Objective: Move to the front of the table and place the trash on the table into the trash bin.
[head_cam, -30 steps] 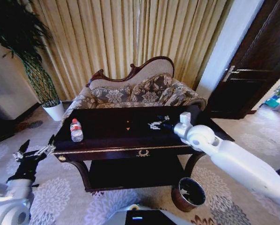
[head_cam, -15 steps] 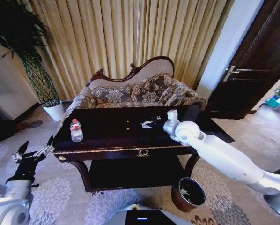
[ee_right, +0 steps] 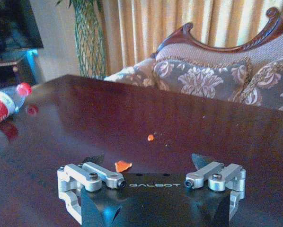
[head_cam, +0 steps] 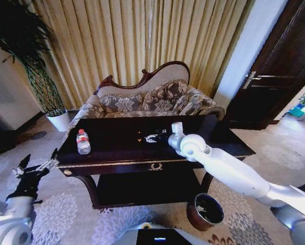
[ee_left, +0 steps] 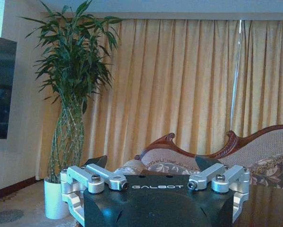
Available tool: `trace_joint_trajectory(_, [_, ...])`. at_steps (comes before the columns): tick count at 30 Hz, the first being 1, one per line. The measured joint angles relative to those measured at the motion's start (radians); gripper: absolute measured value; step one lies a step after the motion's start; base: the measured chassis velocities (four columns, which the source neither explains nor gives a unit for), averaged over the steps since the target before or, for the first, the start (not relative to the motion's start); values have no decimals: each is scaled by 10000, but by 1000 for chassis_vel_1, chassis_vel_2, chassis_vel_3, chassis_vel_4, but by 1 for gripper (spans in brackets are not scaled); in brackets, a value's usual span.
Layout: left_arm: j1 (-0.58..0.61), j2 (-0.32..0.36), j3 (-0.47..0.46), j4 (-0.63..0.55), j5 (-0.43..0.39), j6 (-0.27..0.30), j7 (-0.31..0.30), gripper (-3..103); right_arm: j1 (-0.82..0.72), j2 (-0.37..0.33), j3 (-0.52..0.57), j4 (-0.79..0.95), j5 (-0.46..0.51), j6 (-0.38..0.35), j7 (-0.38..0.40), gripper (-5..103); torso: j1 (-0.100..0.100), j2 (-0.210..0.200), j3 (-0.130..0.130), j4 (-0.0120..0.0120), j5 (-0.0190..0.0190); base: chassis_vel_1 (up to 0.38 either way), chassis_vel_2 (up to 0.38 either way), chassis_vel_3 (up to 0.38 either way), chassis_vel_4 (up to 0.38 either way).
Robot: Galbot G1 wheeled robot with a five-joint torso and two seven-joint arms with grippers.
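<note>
The right gripper (head_cam: 151, 138), fingers spread and empty, hovers over the long dark-brown glossy wooden table (head_cam: 111, 153). The tiny orange scrap (head_cam: 139, 140) lies just at its 9 o'clock. The small round reddish-brown trash bin (head_cam: 205, 211) stands on the floor at 5 o'clock; the left gripper (head_cam: 37, 166) hangs spread apart off the table's left end.

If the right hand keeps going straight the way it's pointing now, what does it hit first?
Most likely the orange scrap lying on the table, just ahead of the open right hand. A smaller orange bit lies beyond it, and the bottle farther left. Depth is hard to judge.

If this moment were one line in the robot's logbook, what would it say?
right gripper: open, over table, near orange scrap | left gripper: open, idle beside table | trash bin: on floor
</note>
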Motion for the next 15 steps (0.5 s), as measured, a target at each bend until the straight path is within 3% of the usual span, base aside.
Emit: trace_joint_trajectory(15, [-54,90,-14,53,-4,9,-4,100,702,562,-724,-453,-1,-240,-26,100,0,1,0,0,0,0,0,0,0])
